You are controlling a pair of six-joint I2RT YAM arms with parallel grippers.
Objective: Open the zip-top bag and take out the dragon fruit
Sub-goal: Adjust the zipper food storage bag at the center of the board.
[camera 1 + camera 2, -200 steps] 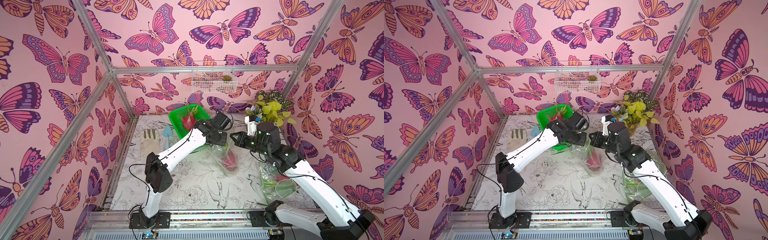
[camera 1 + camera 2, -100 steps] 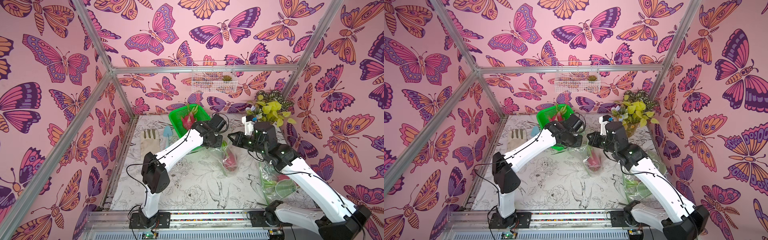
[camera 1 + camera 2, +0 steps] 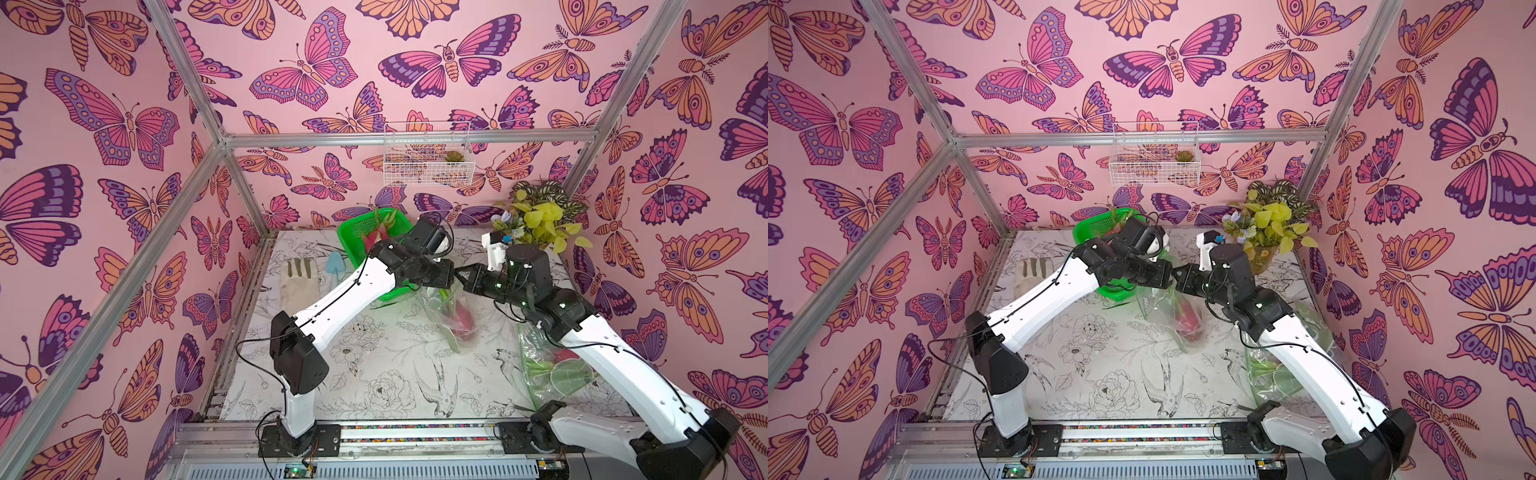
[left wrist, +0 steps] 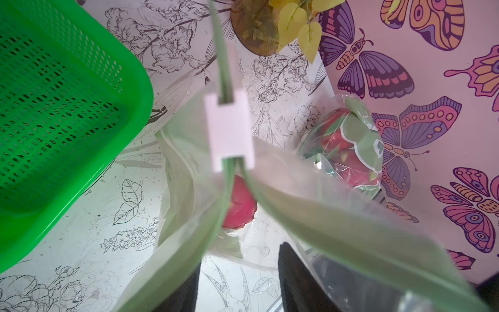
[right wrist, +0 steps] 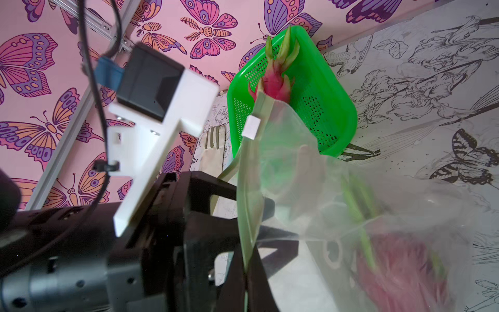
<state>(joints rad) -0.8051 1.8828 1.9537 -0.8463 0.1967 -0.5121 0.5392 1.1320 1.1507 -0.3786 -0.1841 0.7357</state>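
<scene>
Since 1 second ago, found left gripper (image 3: 451, 280) and right gripper (image 3: 459, 275) drawn closer, now nearly tip to tip above bag (image 3: 444, 305). Found left elbow shifted toward the left wall.

Found right jaws clenched on the green zip strip (image 5: 249, 216) at the bag top.

Found left jaws parted, with table (image 3: 374, 365) in sight between its fingers (image 4: 186, 286). Noted the 2 halves of the strip spreading past them on either side. Could not tell whether touching.

Noted white slider (image 4: 229, 132) on the strip: joined beyond it, split on the gripper side.

Located fruit (image 3: 461, 320) inside the bag, low in it, magenta through the clear film. Noted bag hanging upright just beside basket (image 3: 357, 224). Could not determine contact of its bottom with the table.

Located 2nd fruit (image 3: 374, 239) in the basket, green tips upward.

Noted 2nd bag (image 3: 540, 365) with more red fruit, lying on the table under the right arm, well apart from the 1st.
</scene>
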